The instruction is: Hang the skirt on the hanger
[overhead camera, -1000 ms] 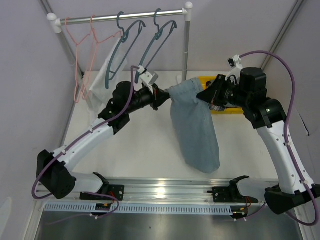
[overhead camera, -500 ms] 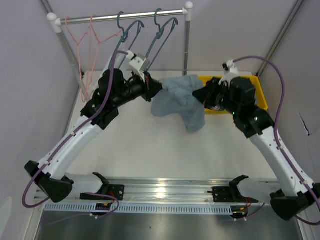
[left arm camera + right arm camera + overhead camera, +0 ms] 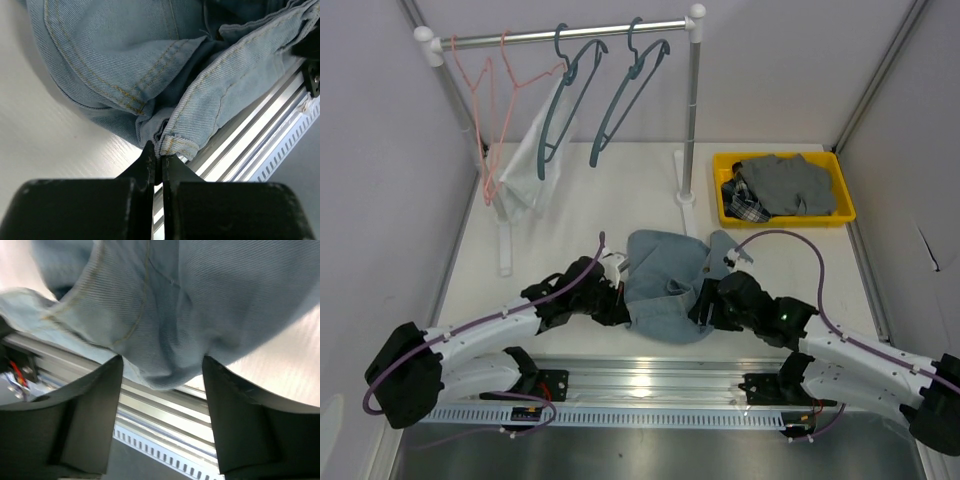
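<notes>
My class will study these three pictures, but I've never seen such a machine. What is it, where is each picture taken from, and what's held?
Two robot arms work at a table. The wide picture looks down from above; the other two come from a camera on each wrist. A denim skirt lies crumpled on the table. The left gripper is shut on its hem; the right gripper stands open, cloth between its jaws. Hangers hang on a rail, and a yellow tray holds more clothes.
</notes>
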Robot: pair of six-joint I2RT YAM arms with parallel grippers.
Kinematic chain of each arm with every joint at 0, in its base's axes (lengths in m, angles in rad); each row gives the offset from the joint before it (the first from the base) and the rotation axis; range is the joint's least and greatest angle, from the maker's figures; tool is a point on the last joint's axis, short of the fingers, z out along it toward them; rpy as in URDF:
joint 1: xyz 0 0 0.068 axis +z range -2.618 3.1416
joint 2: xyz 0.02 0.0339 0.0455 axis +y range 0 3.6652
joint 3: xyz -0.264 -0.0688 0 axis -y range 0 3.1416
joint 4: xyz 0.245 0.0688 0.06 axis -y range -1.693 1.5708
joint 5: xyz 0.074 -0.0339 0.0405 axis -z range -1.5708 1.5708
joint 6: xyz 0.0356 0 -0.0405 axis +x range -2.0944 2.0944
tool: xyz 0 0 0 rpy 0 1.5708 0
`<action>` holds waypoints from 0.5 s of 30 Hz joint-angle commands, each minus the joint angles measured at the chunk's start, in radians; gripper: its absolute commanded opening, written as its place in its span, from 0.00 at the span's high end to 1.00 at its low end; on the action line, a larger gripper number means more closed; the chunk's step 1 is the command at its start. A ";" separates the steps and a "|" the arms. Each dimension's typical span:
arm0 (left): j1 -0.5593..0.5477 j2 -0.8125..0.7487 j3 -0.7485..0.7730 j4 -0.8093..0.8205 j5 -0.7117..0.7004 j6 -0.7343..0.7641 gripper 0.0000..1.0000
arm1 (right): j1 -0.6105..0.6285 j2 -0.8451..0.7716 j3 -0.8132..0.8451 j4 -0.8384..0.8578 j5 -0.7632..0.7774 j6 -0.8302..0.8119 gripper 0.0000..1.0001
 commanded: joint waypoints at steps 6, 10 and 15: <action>-0.056 -0.077 -0.041 0.057 -0.070 -0.082 1.00 | -0.027 -0.016 0.313 -0.181 0.207 -0.067 0.25; -0.088 -0.079 -0.036 0.017 -0.096 -0.075 1.00 | -0.142 0.089 0.405 -0.179 0.177 -0.163 0.21; -0.100 -0.096 -0.035 -0.015 -0.120 -0.087 1.00 | -0.258 0.297 0.422 -0.089 -0.065 -0.291 0.27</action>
